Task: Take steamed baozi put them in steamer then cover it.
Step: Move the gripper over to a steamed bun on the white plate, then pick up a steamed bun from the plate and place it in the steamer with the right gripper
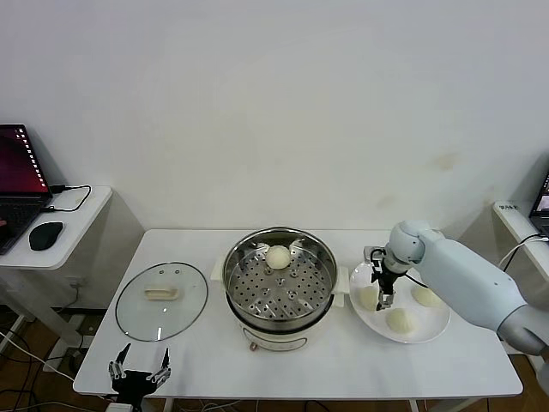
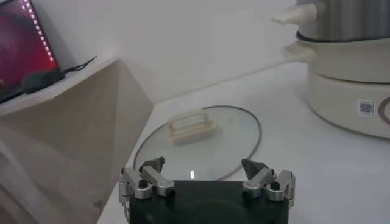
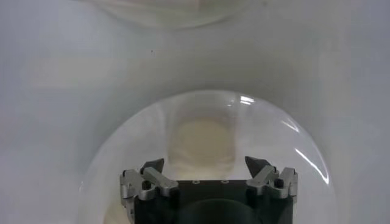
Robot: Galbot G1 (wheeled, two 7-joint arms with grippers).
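The steamer (image 1: 279,287) stands mid-table with one baozi (image 1: 277,257) on its perforated tray. Three more baozi (image 1: 399,320) lie on a white plate (image 1: 437,330) to its right. My right gripper (image 1: 383,296) is open and points down over the plate's left side, right beside the left baozi (image 1: 369,297). In the right wrist view that bun (image 3: 201,141) shows just beyond my open right gripper (image 3: 204,164). The glass cover (image 1: 161,300) lies flat left of the steamer. My left gripper (image 1: 137,371) is open and empty at the table's front edge, just short of the cover (image 2: 198,143).
A side table at the left holds a laptop (image 1: 17,172) and a black mouse (image 1: 45,234). Another desk edge with cables (image 1: 519,219) is at the far right. The steamer's cream base (image 2: 347,79) shows in the left wrist view.
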